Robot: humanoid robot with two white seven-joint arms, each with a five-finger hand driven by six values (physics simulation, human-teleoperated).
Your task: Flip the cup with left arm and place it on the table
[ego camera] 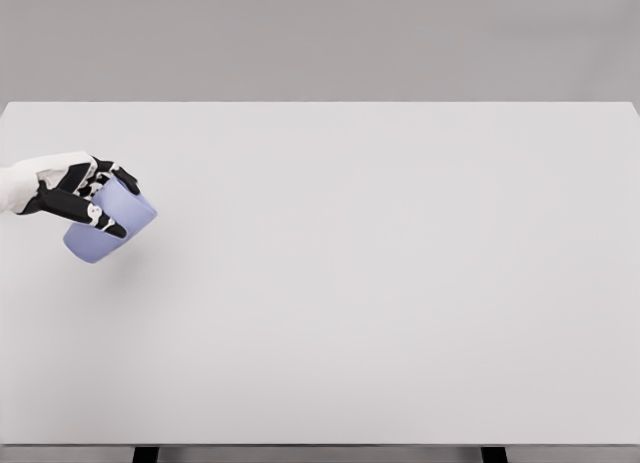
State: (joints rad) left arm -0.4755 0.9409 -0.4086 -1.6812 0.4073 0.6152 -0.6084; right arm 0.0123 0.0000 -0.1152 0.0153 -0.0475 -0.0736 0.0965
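A lavender-blue cup (118, 221) hangs tilted over the left part of the white table (380, 283), one end pointing down-left and the other up-right. My left hand (96, 197), white with black fingers, comes in from the left edge and is shut on the cup, fingers wrapped over its upper side. A faint shadow lies under the cup. I cannot tell which end is the cup's mouth. The right arm is out of view.
The table's far edge runs along the top of the view against a grey wall, and its near edge shows at the bottom with two dark legs (146, 454) below it.
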